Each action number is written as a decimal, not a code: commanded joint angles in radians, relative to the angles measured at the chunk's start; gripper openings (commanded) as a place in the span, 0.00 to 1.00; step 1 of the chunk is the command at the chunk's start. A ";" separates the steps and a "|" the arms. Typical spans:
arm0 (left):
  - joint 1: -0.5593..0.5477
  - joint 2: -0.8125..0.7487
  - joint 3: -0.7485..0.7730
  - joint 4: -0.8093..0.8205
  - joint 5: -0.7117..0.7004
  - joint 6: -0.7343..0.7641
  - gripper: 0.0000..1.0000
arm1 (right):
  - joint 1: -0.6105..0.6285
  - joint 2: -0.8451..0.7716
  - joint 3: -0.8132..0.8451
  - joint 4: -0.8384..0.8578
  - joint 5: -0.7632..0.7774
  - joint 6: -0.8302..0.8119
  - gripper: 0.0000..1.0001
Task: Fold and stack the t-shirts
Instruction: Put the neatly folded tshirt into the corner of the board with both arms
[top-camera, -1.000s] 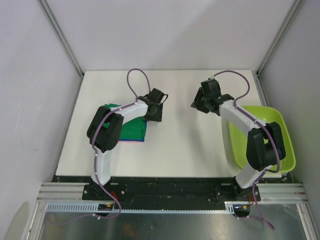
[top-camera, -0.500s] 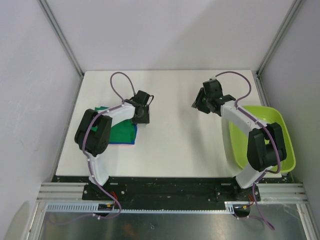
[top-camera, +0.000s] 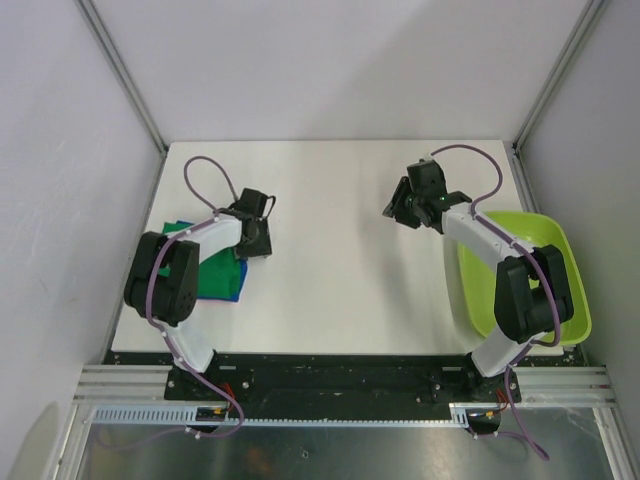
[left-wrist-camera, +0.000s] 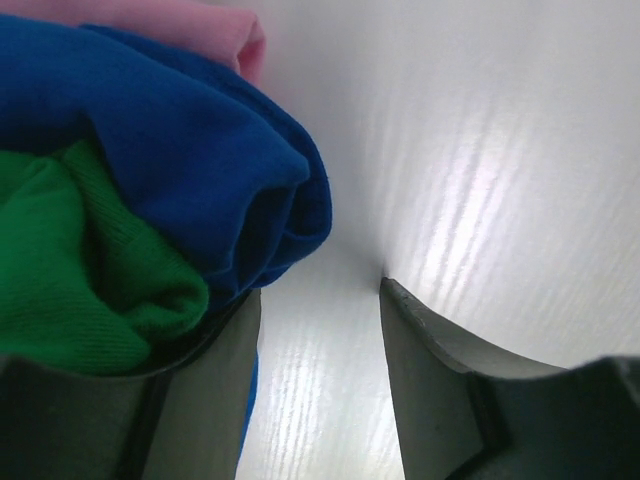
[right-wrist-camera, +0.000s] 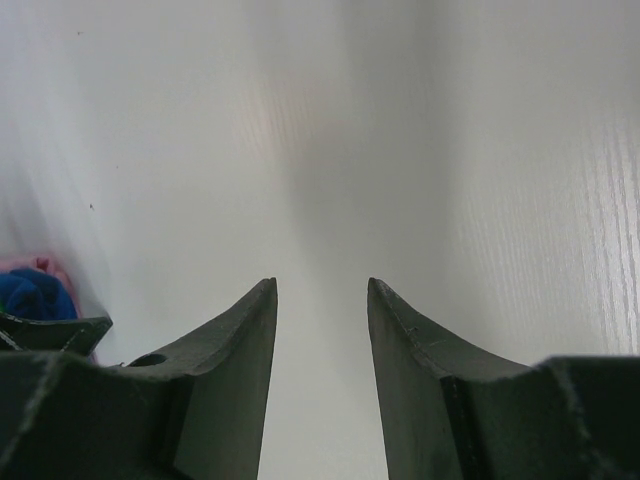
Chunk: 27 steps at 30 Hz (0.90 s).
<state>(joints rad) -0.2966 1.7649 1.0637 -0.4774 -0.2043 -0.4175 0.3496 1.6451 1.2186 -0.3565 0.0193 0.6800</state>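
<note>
Two tools stood open: the left tool (left-wrist-camera: 320, 290) touched the green shirt (left-wrist-camera: 70, 270) lying on the blue shirt (left-wrist-camera: 180, 150) on the counter (top-camera: 340, 290), the right tool (right-wrist-camera: 322, 285) well apart

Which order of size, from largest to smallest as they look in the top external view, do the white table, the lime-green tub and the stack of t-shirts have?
1. white table
2. lime-green tub
3. stack of t-shirts, partly hidden by the left arm, yet clearly smaller than the tub
</note>
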 joint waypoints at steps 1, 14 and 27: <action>0.053 -0.040 -0.055 -0.082 -0.058 0.031 0.56 | -0.004 -0.040 -0.016 0.035 -0.028 -0.005 0.46; 0.125 -0.054 -0.085 -0.104 -0.078 0.045 0.56 | -0.011 -0.057 -0.044 0.052 -0.051 -0.005 0.46; 0.175 -0.099 -0.097 -0.124 -0.069 0.075 0.56 | -0.015 -0.071 -0.060 0.060 -0.058 -0.001 0.46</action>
<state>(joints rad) -0.1463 1.6985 0.9955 -0.5179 -0.2096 -0.3912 0.3405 1.6245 1.1610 -0.3225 -0.0292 0.6804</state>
